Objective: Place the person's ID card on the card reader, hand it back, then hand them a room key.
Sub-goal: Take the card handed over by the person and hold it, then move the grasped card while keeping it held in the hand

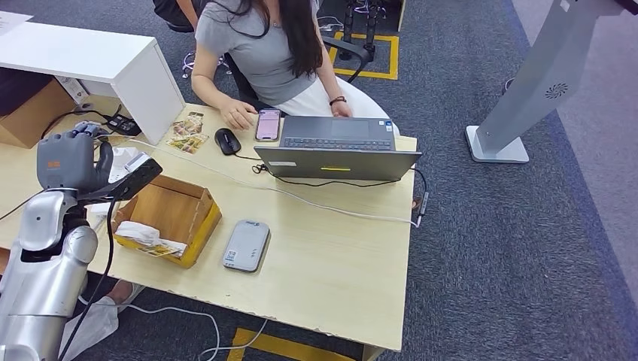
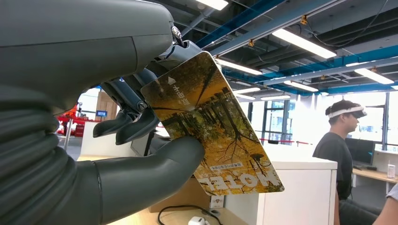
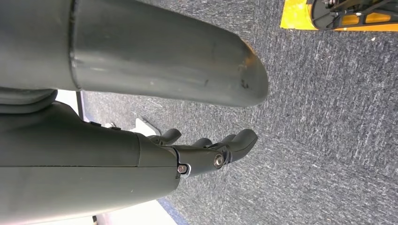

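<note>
room key, a glossy autumn-forest hotel card, pinched between thumb and fingers of the left hand, raised at left of frame. grey card reader bare: id steps look done; handover left. right hand empty, fingers loosely apart.

— What's that in my matt grey plastic left hand?
— A glossy, smooth plastic room key card with autumn print.
— And beneath?
— A pale matt wood-grain desk, an open brown cardboard box, and rough blue-grey carpet.
</note>
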